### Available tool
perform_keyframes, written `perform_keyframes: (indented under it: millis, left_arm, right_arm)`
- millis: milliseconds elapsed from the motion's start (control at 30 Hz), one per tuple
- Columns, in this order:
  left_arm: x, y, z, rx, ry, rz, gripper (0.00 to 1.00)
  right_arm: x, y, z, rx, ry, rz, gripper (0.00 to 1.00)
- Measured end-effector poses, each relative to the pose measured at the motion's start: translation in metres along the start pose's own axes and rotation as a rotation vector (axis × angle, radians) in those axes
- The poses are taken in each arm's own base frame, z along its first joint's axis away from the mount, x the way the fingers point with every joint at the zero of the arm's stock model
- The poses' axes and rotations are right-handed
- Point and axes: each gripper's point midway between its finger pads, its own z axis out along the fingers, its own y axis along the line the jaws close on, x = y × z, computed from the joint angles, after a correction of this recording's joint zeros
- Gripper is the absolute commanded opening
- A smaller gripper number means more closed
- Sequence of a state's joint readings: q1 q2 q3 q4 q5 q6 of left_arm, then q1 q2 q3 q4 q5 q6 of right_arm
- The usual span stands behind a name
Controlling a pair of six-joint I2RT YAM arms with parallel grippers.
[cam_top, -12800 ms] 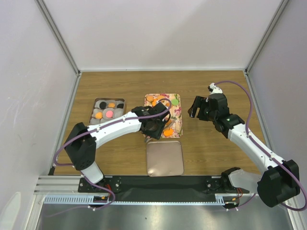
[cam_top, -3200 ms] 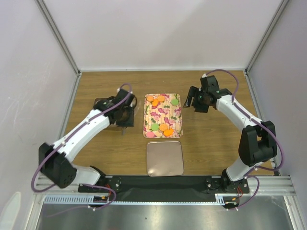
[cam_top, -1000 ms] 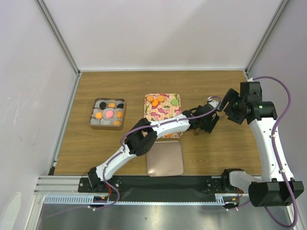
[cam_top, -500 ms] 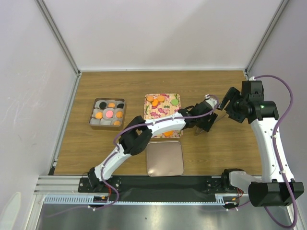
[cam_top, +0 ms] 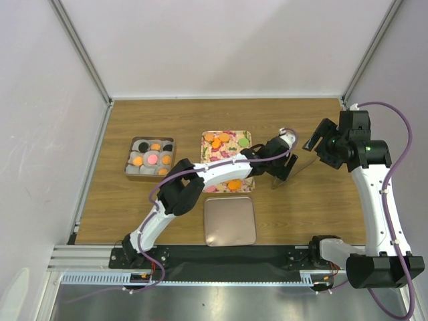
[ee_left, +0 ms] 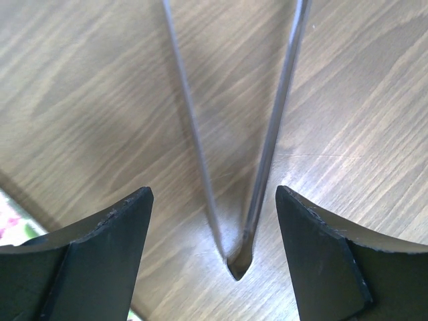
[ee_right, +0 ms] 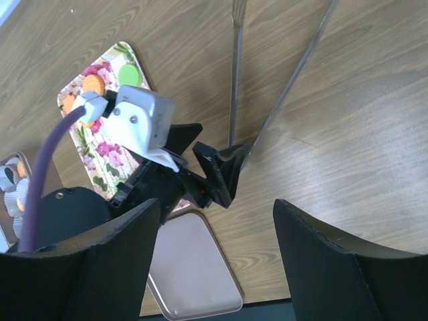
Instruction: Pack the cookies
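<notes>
The left gripper [ee_left: 212, 200] reaches out to the right of the floral tray [cam_top: 226, 152]. Its matte black fingers, scuffed along their edges, are spread wide on either side of the joined end of a pair of tongs [ee_left: 270, 144] and touch neither strip. The tongs are two thin, shiny metal strips seen edge-on. They meet in a narrow V and spread apart towards the far right over the wood-grain table [cam_top: 167, 120].

The right gripper [ee_right: 215, 214] hangs above the right side of the table. Its fingers are also parted, with nothing between them.

The cookies [cam_top: 215, 140] are small flat discs in two places. On the tray, a rounded rectangle printed with pink flowers, orange ones cluster at the far left corner, a green one lies at the far right corner, and another orange one sits near the near edge. On the left, a rectangular metal tin [cam_top: 127, 160] holds pleated white paper cups with orange, black and pink discs in them.

A plain square lid [cam_top: 229, 221] of dull pinkish metal with rounded corners lies flat just near of the tray
</notes>
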State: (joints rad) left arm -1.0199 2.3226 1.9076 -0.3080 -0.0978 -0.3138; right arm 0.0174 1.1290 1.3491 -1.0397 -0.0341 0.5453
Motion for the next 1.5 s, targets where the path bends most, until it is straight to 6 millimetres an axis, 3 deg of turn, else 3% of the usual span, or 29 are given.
perform_keyframes:
  millis: [333,600,867,967,1100,1233,1367,1500]
  left_arm:
    - [-0.025,0.019,-0.023,0.015,-0.041,-0.057,0.79]
    - [-0.033,0.037,-0.048,0.009,-0.052,-0.118,0.76]
    - [-0.04,0.086,-0.1,-0.066,-0.078,-0.224,0.72]
    - [-0.044,0.106,-0.131,-0.112,-0.103,-0.26,0.71]
    - [-0.033,0.128,-0.172,-0.164,-0.114,-0.331,0.7]
    - [-0.007,0.154,-0.207,-0.233,-0.104,-0.4,0.7]
    - [0.026,0.174,-0.237,-0.305,-0.072,-0.452,0.7]
    - [0.051,0.184,-0.264,-0.343,-0.055,-0.492,0.71]
  right_arm:
    - [-0.003,0.002,-0.002,-0.007,-0.01,0.0,0.75]
    - [-0.003,0.002,-0.002,-0.005,-0.012,-0.003,0.75]
    - [0.004,0.009,0.006,-0.062,0.015,-0.027,0.75]
    - [0.029,0.008,0.02,-0.07,0.086,-0.06,0.75]
    - [0.078,0.026,0.038,-0.089,0.207,-0.202,0.73]
    - [0.13,0.042,0.058,-0.109,0.316,-0.349,0.68]
    - [0.173,0.035,0.075,-0.083,0.412,-0.443,0.64]
    - [0.204,0.028,0.088,-0.054,0.479,-0.533,0.62]
